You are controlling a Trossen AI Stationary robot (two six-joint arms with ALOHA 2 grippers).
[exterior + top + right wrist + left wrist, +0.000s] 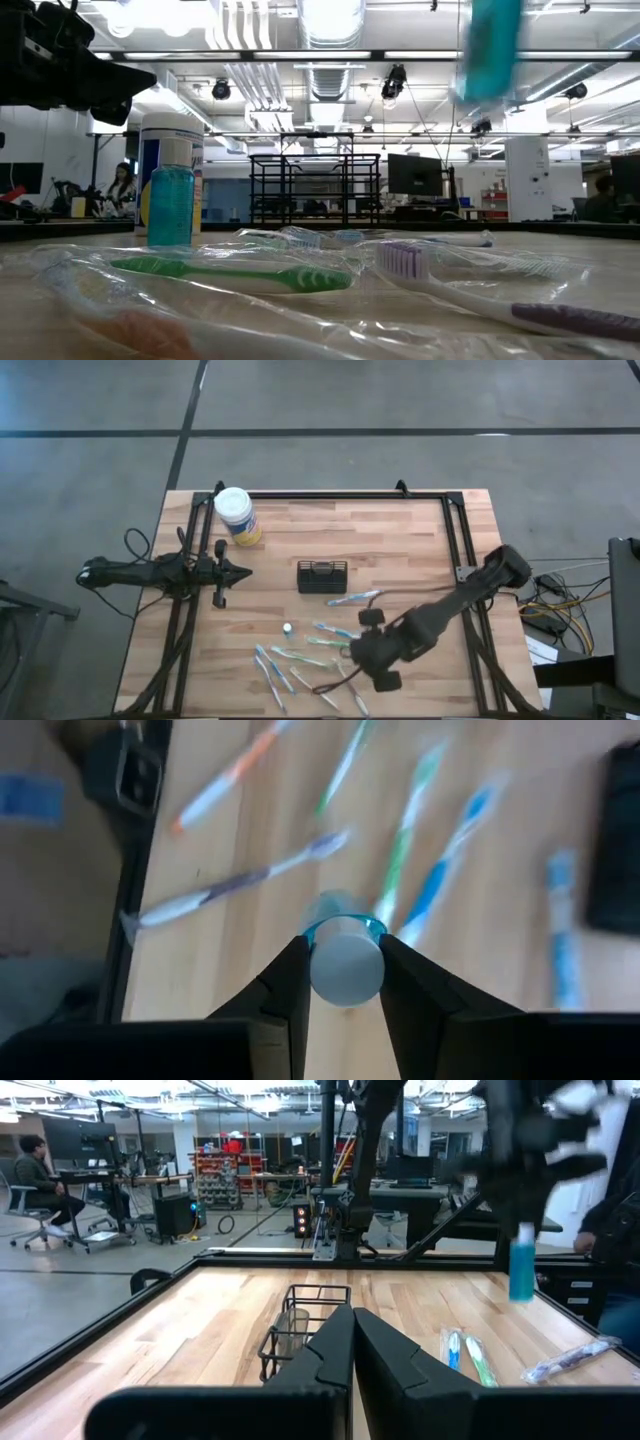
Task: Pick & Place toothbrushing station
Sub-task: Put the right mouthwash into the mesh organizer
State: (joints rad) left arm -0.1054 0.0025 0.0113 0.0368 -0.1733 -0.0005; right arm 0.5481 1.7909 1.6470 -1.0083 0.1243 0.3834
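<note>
Toothbrushes (405, 840) lie scattered on the table (400, 530) beneath the right gripper (343, 982), whose fingers (285, 985) clamp a small blue bottle (345, 955) held above them. The black mesh caddy (322, 576) stands mid-table. The left gripper (352, 1342), fingers together, waits near it.
</note>
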